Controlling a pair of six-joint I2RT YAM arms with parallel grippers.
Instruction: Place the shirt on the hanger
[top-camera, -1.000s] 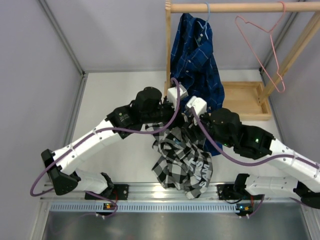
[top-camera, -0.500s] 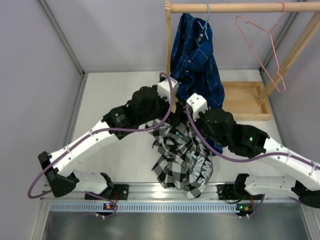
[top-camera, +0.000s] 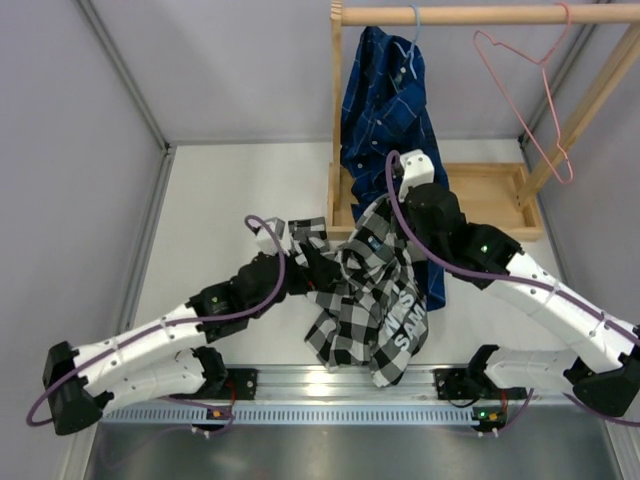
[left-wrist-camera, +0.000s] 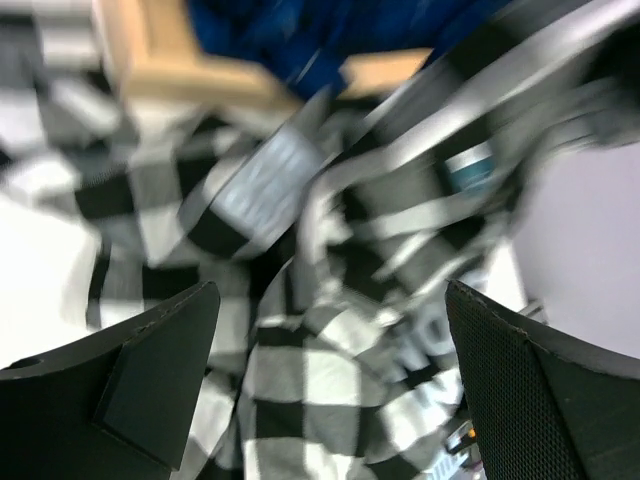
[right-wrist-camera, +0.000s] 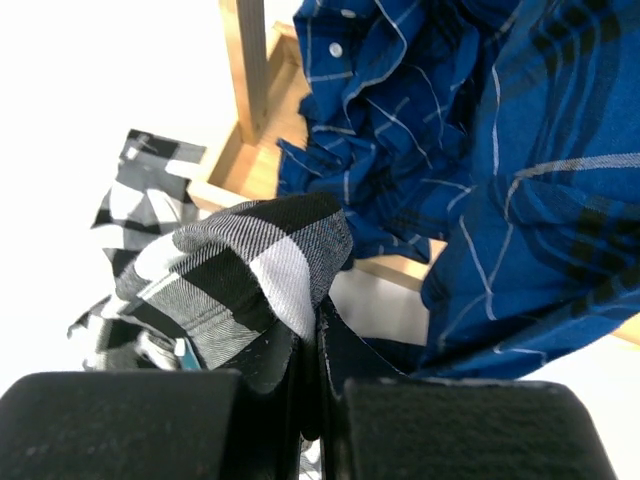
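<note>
Before the wooden rack (top-camera: 490, 205), the checked shirt (top-camera: 365, 300) drapes above the counter (top-camera: 215, 200), one fold pinched in the closed right tool (right-wrist-camera: 318, 312). The left tool (left-wrist-camera: 330, 300) gapes wide, gripping nothing. The pink hanger (top-camera: 525, 95) hangs from the rack's rail.

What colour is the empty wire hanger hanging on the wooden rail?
Pink; the thin triangular wire hanger shows best in the top external view.
</note>
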